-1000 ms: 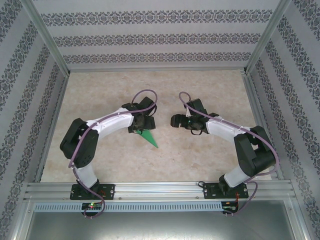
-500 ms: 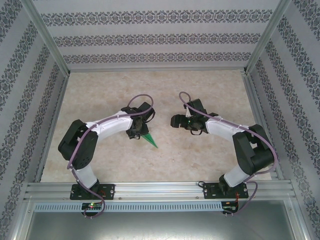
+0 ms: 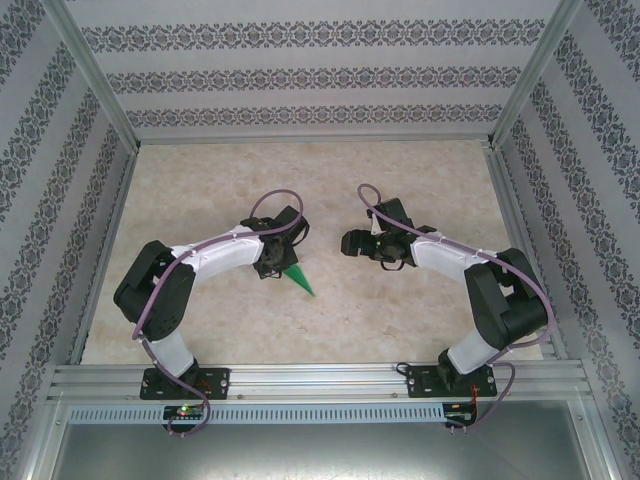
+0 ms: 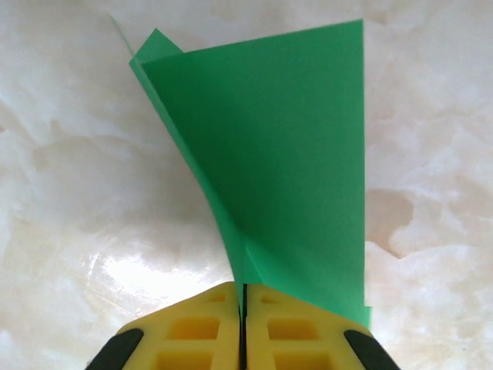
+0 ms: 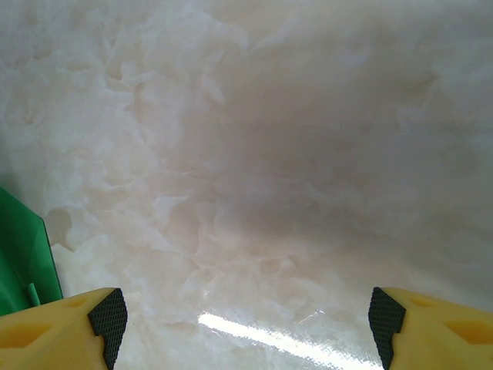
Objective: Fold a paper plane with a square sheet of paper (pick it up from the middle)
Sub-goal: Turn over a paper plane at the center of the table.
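Thin bright green square sheet of paper, partly folded, pinched in the left claw.

The paper is already creased into a narrow, pointed, layered triangle. The left claw is clamped together on its near corner, and the rest fans out over the pale marbled bench, though I cannot tell whether the tip touches it. The right claw stands wide apart with nothing in it, near the paper's edge. My judgement is that the first folds are done, while the wing folds and final shaping are left.
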